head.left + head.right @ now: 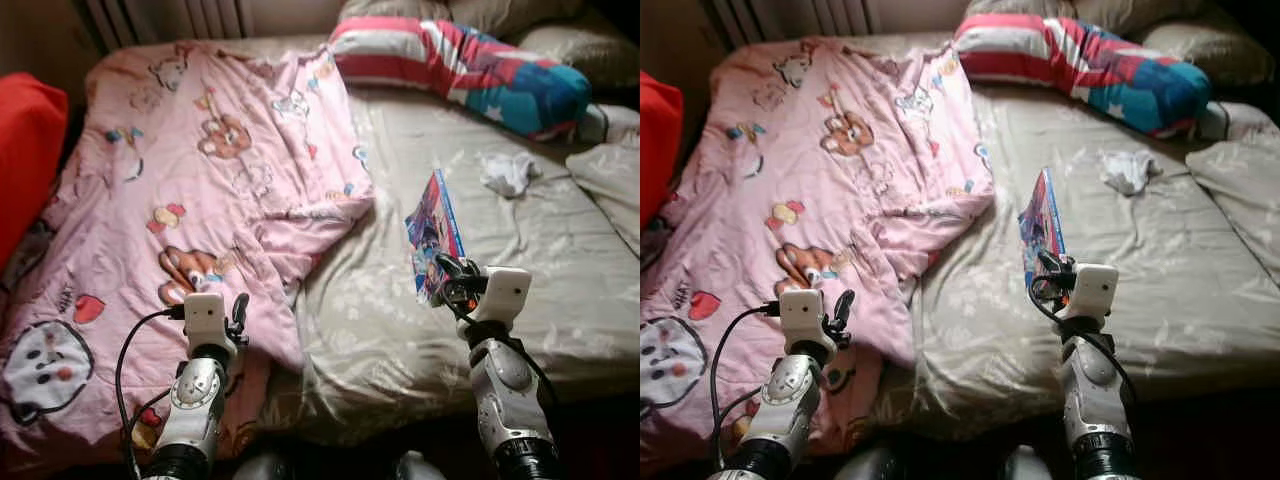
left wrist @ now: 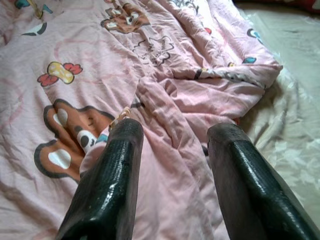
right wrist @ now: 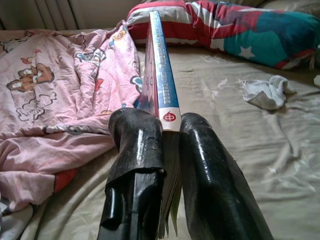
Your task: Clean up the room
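A thin colourful book [image 1: 434,232] stands on edge above the beige sheet [image 1: 560,300] of the bed, and my right gripper [image 1: 447,274] is shut on its near end. In the right wrist view the book's blue-and-white spine [image 3: 161,75] runs away from between the two black fingers [image 3: 137,150]. My left gripper [image 1: 238,312] hovers open over the near part of the pink cartoon-print duvet [image 1: 200,170]; its fingers [image 2: 112,180] have nothing between them. A small crumpled white cloth [image 1: 509,172] lies on the sheet farther back on the right.
A striped red, white and teal bolster pillow [image 1: 470,62] lies across the head of the bed, with beige pillows [image 1: 580,45] behind it. A red cushion [image 1: 25,150] sits at the far left. A curtain hangs behind the bed.
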`<state>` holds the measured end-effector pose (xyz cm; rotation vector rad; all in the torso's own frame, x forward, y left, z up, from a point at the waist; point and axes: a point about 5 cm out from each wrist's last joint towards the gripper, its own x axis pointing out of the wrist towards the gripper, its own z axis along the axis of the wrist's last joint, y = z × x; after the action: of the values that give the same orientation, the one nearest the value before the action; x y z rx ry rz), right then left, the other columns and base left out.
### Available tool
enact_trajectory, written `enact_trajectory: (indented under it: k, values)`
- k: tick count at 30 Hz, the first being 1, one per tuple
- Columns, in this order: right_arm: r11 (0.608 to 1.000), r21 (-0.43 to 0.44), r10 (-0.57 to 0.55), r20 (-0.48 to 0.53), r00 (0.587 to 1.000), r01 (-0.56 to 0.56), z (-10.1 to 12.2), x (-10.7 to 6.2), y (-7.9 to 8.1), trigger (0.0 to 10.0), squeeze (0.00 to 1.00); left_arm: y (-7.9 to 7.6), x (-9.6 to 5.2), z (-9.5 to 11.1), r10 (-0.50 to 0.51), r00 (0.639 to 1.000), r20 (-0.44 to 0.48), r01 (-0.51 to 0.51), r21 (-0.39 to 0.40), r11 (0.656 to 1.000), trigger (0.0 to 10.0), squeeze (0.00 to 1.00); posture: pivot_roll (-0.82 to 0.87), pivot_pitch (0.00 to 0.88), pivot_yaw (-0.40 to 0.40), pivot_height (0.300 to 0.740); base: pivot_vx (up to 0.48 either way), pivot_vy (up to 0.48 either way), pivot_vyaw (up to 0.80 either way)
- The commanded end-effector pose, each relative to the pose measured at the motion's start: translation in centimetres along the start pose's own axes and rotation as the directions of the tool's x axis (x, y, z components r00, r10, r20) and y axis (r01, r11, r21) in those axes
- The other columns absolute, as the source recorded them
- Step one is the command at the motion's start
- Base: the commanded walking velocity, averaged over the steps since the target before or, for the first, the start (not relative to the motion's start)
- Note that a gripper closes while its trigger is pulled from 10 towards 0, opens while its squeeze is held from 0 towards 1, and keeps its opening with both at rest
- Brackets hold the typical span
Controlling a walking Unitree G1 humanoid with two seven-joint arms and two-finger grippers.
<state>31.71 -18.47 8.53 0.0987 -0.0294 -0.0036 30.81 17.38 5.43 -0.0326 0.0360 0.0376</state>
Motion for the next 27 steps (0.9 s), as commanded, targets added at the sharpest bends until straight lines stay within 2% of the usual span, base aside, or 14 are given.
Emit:
enact_trajectory:
  k: [1,15,27]
  values:
    - [1.0,-0.001,-0.017,0.023,1.0,0.017,0.57,-0.04,-0.38,10.0,0.0,-0.04,-0.64,-1.12,-0.007,0.999,-0.038,0.007,0.001,1.0,10.0,0.0,-0.07,0.119,-0.012,0.74,0.0,0.0,0.0]
    - [1.0,-0.003,-0.019,-0.001,1.0,0.019,0.17,-0.16,-0.35,10.0,0.0,-0.15,-0.61,-1.12,-0.017,0.999,-0.031,0.017,0.008,1.0,10.0,0.0,-0.06,0.109,-0.008,0.74,0.0,-0.397,0.0]
    - [1.0,-0.001,-0.015,-0.018,1.0,0.015,-0.1,-0.17,-0.19,10.0,0.0,0.19,-0.53,-0.92,-0.007,1.0,-0.024,0.007,0.012,1.0,10.0,0.0,-0.05,0.164,-0.006,0.74,0.0,-0.443,0.0]
